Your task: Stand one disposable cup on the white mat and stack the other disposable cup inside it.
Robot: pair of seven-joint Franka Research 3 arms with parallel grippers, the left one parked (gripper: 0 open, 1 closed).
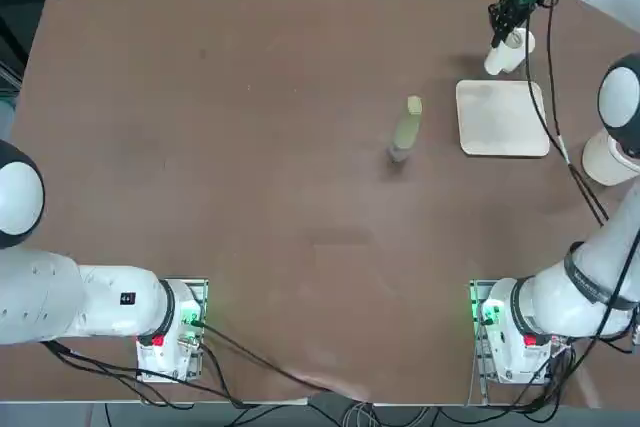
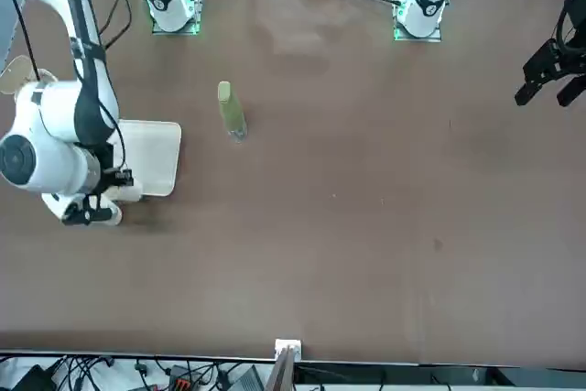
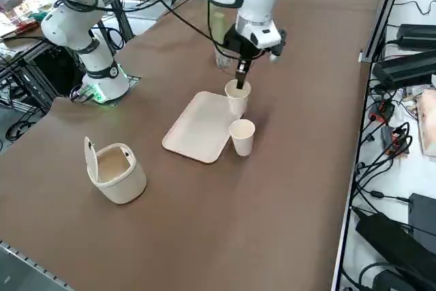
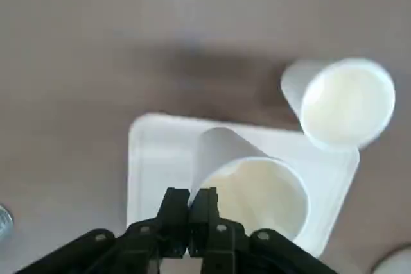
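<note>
Your white mat (image 3: 201, 127) lies flat at the table's right side. The held cup (image 3: 236, 97) hangs upright at the mat's far edge, and the second cup (image 3: 242, 137) stands on bare table just off it. The right gripper (image 4: 189, 206) pinches the held cup's rim; carry it toward the mat's middle.

the table (image 1: 250, 167) has a matt brown top, like cloth or felt. the white mat (image 3: 199, 127) looks smooth and matt, maybe plastic. both cups, the held cup (image 3: 236, 95) and the free cup (image 3: 242, 136), look like thin matt paper. the right gripper (image 4: 190, 205) has black matt fingers, pinched on the held cup's rim. the bottle (image 1: 406, 130) looks greenish and slightly glossy.
</note>
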